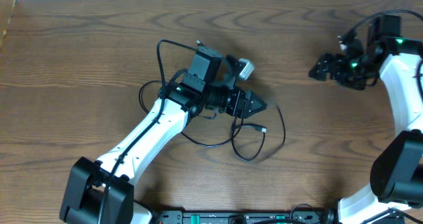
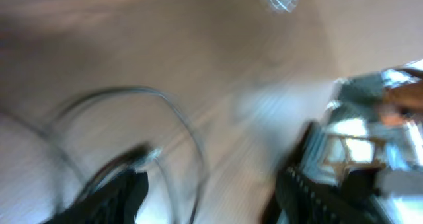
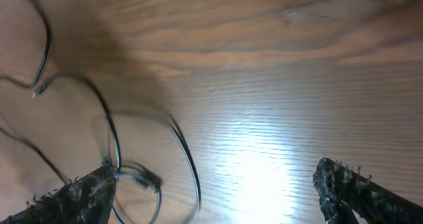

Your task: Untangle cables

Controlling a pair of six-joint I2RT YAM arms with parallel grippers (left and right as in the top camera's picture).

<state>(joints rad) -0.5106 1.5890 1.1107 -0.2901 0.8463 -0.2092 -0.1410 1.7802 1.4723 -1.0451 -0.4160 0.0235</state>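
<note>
Cables awaited sorting on a brown wood-grain surface point(image 1: 79, 65) as two white-and-black robot arms hovered at work. The thin black flexible cable point(image 1: 283, 128) sprawled in loose, overlapping loops near the middle of the surface, its small plug end point(image 1: 262, 128) showing pale among them. The short white cable point(image 1: 245, 67), bunched into a small coil, sat over by the right arm, away from the black loops.

The left claw point(image 1: 258, 105) was over the black loops with its two dark fingers spread and nothing between them. Its own blurred wrist view showed a curve of black cord beside one finger point(image 2: 125, 197), not pinched. That placement, centred on the tangle, suggested the left arm was the one working the snarl, set to take a hold on a strand.

The right claw point(image 1: 316, 69) was well apart toward the far right of the surface, turned toward the cables, its jaws wide and empty. Its wrist camera looked across bare wood at the black loops. Moving there, it appeared to be out of its partner's way yet aimed for a pull from the opposite side. With the black cord crossing itself in several places, the untangling looked unfinished.
</note>
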